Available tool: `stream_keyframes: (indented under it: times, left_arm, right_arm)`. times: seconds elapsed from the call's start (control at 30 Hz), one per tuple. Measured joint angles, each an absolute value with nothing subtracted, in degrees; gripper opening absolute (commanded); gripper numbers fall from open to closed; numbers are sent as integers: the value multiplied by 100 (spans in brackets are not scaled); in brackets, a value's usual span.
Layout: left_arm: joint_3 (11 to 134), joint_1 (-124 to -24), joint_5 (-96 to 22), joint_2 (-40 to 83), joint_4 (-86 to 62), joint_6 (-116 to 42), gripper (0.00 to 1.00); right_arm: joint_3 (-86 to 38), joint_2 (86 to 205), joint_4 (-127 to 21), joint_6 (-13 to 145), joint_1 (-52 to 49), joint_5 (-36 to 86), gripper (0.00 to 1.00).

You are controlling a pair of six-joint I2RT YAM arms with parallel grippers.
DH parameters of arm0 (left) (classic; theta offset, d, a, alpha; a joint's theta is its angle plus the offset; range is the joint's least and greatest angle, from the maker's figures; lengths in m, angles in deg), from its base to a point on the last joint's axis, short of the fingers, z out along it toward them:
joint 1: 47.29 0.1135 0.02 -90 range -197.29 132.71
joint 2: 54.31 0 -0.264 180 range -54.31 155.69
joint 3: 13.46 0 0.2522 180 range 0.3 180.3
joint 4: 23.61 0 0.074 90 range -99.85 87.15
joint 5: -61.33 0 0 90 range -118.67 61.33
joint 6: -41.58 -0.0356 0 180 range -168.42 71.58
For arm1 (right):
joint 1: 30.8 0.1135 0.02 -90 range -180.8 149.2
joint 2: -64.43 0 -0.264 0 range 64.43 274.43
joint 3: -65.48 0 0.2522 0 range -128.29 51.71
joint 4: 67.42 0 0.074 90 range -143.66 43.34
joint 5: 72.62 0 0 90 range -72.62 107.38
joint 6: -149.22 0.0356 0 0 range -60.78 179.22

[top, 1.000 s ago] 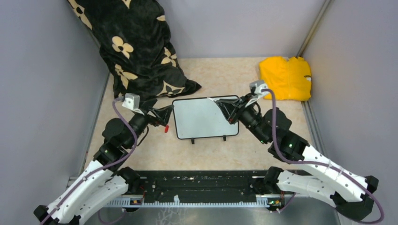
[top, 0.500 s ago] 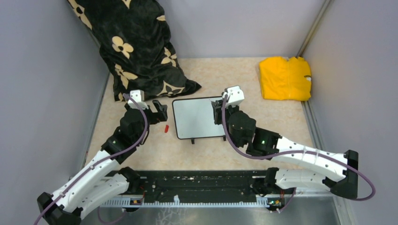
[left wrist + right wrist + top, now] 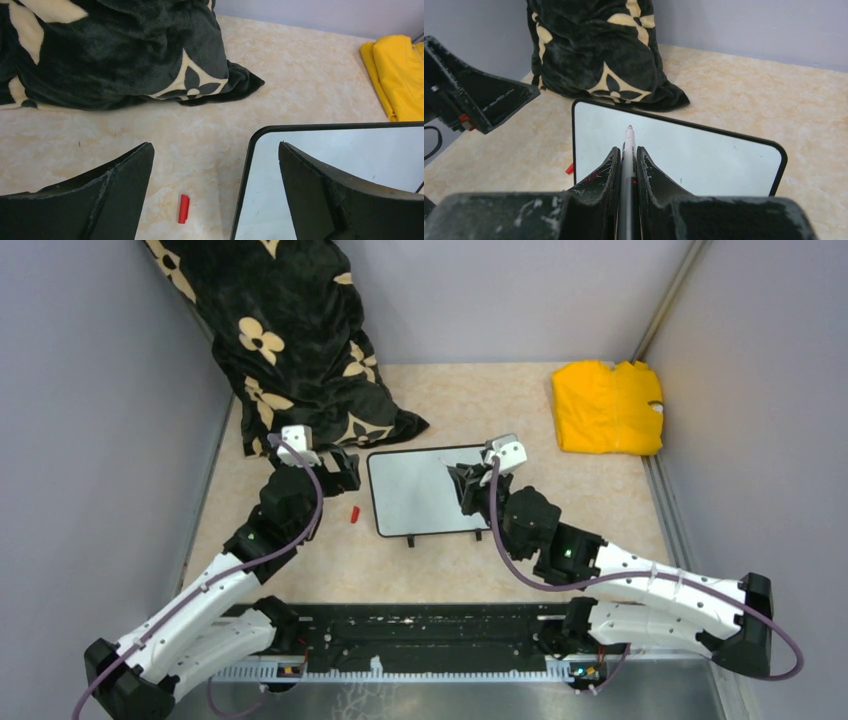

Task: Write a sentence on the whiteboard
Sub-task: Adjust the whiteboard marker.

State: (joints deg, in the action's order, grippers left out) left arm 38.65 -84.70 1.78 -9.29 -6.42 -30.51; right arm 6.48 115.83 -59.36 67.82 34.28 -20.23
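A beige marbled bench enclosed by grey walls is recorded. The whiteboard is found lying flat near the bench's middle, between the two arms, with two small feet on its near edge. The left gripper is positioned at the board's left edge, its jaws spread wide apart with nothing held; one jaw is seen over the board's corner, the other over bare bench. A small red cap is noted on the bench just left of the board. The right gripper is placed over the board's right part, its jaws clamped on a marker whose tip is directed across the board face; contact cannot be confirmed. A black floral blanket and a yellow cloth are located at the far left and far right.
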Motion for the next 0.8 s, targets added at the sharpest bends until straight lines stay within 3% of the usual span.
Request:
stream_keyframes:
  times: [0.3,0.8]
  left_arm:
    - [4459,-7967,-263,0,-428,-3178,99]
    - [3386,-7187,-4173,-451,-516,-2848,99]
  right_arm:
    - [1142,11524,-6089,6839,3590,-1734,0]
    - [1772,11222,-6622,7232,3623,-569,0]
